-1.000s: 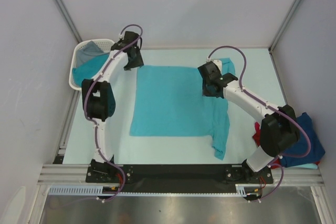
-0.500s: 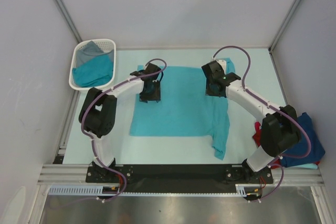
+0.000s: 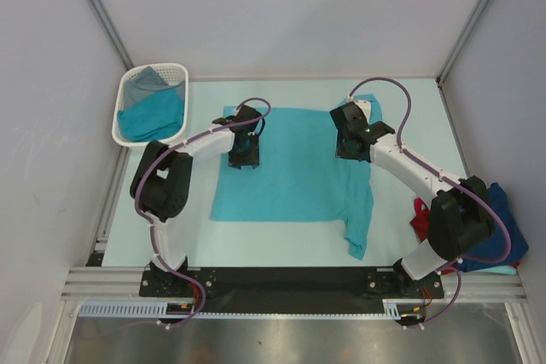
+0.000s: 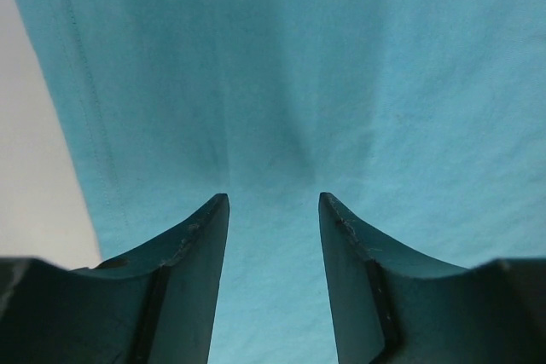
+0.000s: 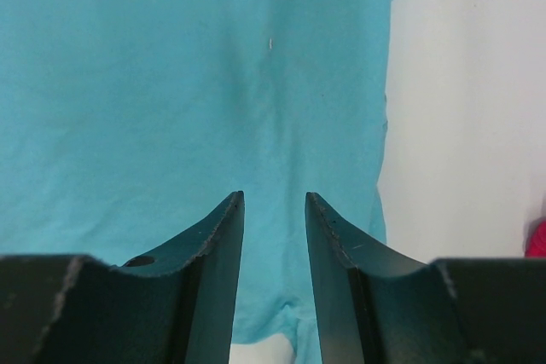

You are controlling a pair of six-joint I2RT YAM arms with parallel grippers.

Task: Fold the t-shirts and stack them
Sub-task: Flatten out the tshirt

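A teal t-shirt (image 3: 290, 172) lies spread flat in the middle of the table, with one sleeve trailing toward the near right. My left gripper (image 3: 243, 156) is down on its far-left part, near the left hem. It is open, its fingertips (image 4: 217, 206) touch the cloth (image 4: 299, 57), and faint creases fan out from them. My right gripper (image 3: 351, 147) hovers over the far-right part, also open. Flat teal cloth (image 5: 171, 83) shows between its fingers, close to the shirt's right edge.
A white slotted basket (image 3: 152, 66) at the far left holds another teal shirt (image 3: 155, 117) and a grey one (image 3: 147, 80). Navy (image 3: 509, 240) and red (image 3: 418, 221) shirts lie piled at the right edge by the right arm's base. Bare table (image 5: 469, 83) borders the shirt.
My left arm has swung from beside the basket onto the shirt's far-left part and settled there, its jaws narrowing a little. The right gripper has shifted slightly along the shirt's far-right part.
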